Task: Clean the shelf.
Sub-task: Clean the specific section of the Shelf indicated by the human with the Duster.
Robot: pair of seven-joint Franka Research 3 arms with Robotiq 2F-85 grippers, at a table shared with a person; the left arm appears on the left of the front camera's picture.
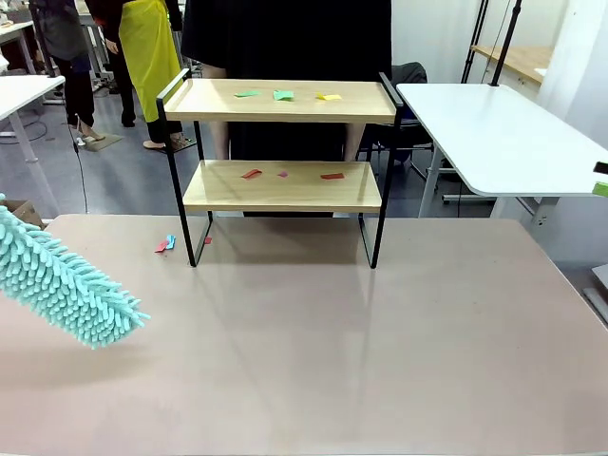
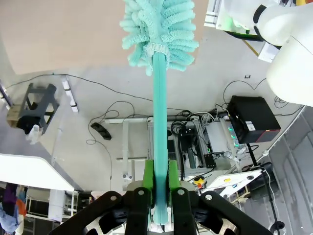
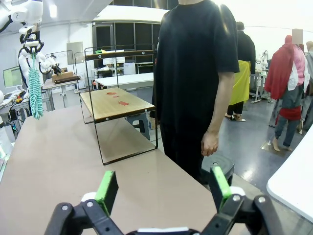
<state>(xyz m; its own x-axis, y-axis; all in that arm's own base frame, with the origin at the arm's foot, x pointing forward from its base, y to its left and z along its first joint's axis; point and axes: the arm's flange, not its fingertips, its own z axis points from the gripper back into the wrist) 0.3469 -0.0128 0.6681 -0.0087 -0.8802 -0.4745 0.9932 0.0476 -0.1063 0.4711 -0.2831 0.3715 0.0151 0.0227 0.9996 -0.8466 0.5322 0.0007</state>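
Workshop-type room with white side tables, and up front a big beige table (image 1: 332, 361). A person in black (image 1: 285, 38) stands right behind its far edge. The shelf (image 1: 218, 195) sits at the far middle of the table. A fluffy teal duster (image 1: 66, 285) hangs over the table's left side, well apart from the shelf. The left gripper (image 2: 161, 172) is clamped tight on its handle, while the right gripper (image 3: 165, 188) has its fingers spread wide, nothing between them. Smallest stuff: green and yellow scraps (image 1: 283, 95) on the top board, red and pink scraps (image 1: 251, 174) on the lower one, and loose bits (image 1: 165, 244) on the table by the shelf's left leg.
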